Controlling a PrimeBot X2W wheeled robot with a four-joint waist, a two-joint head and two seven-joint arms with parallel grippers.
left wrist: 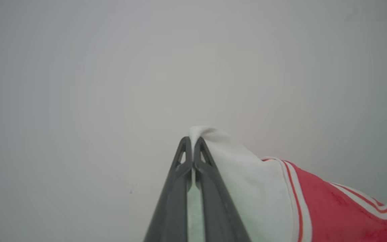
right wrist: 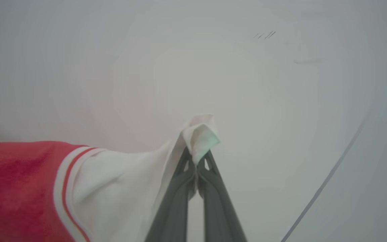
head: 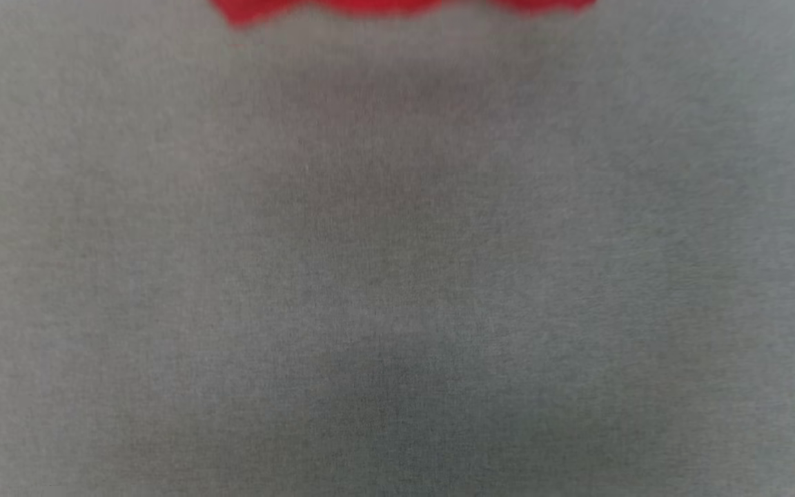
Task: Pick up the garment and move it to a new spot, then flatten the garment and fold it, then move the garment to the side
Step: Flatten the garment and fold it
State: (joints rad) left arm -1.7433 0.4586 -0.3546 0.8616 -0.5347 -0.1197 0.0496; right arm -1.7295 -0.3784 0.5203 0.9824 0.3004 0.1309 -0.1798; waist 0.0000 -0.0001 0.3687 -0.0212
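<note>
Jaws of left gripper (left wrist: 192, 143) clamped together on a white sleeve tip of the garment (left wrist: 257, 195). Jaws of right gripper (right wrist: 197, 158) pinch a white sleeve too, cuff folded over the tips. Long dark fingers run straight, close together. Soft jersey cloth: white sleeves, red-white striped seams, bright red body trailing sideways. Head view: wavy red edge (head: 384, 5) at top, above grey cloth-textured surface (head: 397, 276).

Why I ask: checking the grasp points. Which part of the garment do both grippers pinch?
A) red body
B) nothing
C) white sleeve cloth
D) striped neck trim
C: the wrist views show the left gripper and right gripper each shut on white sleeve cloth of the garment, beyond the striped seam.
</note>
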